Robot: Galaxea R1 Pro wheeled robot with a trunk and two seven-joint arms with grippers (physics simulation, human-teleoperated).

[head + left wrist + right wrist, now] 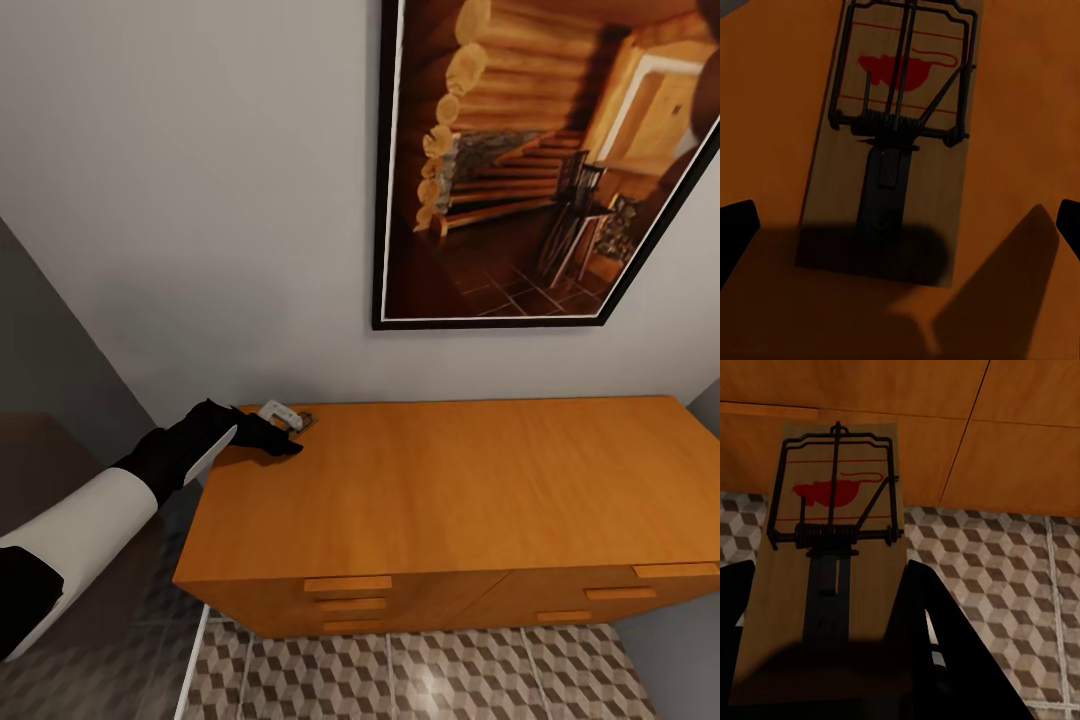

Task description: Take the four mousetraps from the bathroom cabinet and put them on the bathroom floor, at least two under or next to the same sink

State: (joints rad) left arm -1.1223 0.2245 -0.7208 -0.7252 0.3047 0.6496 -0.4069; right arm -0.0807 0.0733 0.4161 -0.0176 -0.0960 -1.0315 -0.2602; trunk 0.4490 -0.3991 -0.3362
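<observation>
Left tool (285, 437): black, at the far left corner of the cabinet (450, 490) top, reaching in from the left on a black and white arm. In the left wrist view its two fingertips (735, 232) stand wide apart at either edge, released, nothing between them but the mousetrap lying ahead.

Mousetrap on cabinet (896, 142): flat wooden board, dark wire spring and bar, red printed mark; lies flat on the orange-brown top, near end in the tool's shadow, not touched by either finger. In the head view it shows as a small pale and dark item (290, 417) just beyond the tool, close to the wall.

Right tool (825, 660): seen in the right wrist view, dark fingers (922, 615) clenched on either side of a second mousetrap (836, 547), grasping it by its near end. This board stands out in front of the cabinet's wooden front, with the bathroom floor (1005, 577) beneath.

Cabinet: low, wide, orange-brown, drawer fronts with slim bar handles (348, 583); stands against a grey wall.

Bathroom floor: cube-pattern tiles in brown, beige and white, pale grout, visible at the cabinet's foot (420, 680).

Framed picture (540, 170): black frame, log interior with stairs, on the wall above the cabinet.
</observation>
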